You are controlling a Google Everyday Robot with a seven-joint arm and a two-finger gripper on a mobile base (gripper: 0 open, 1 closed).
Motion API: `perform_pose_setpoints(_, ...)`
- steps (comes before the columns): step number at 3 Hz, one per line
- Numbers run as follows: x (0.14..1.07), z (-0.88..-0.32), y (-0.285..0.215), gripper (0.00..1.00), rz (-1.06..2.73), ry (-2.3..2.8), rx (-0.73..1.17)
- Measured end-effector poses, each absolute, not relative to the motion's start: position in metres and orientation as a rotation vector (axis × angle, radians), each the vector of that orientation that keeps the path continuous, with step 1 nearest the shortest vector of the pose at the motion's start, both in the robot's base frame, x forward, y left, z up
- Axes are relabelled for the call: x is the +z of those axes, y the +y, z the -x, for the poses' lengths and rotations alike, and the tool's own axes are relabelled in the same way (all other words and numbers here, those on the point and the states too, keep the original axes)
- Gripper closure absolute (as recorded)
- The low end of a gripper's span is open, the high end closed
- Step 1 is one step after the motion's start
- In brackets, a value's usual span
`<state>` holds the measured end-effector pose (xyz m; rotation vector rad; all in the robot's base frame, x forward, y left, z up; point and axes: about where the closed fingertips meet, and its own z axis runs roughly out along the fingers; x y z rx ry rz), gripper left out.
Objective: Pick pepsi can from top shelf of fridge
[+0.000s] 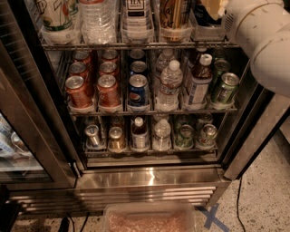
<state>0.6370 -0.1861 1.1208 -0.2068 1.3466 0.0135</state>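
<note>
End effector (212, 8) top right, inside fridge (149, 179); speckled floor (267, 199).

The one camera is looking from in front of the fridge (149, 179) and from above, tilting downward and facing into the open cabinet at close range. The wire racks (149, 111) are filling most of the frame, with the pepsi can (138, 90) sitting just left of centre. The top edge is cutting off the bottles (97, 18) on the uppermost rack (136, 45). The speckled floor (267, 199) is showing at the lower right. The white arm (263, 41) is entering from the upper right corner, and the gripper (212, 7) is sitting at the top edge, right of centre.
</note>
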Motion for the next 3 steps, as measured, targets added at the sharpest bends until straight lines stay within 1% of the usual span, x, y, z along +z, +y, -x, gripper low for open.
perform_pose_setpoints(1,1.121,-0.623,-0.199,1.0,0.211,1.371,-0.004)
perform_pose_setpoints(2,1.105,-0.602,-0.2,1.0,0.234,1.453,0.008)
perform_pose_setpoints(3,1.081,-0.577,-0.184,1.0,0.27,1.576,0.051)
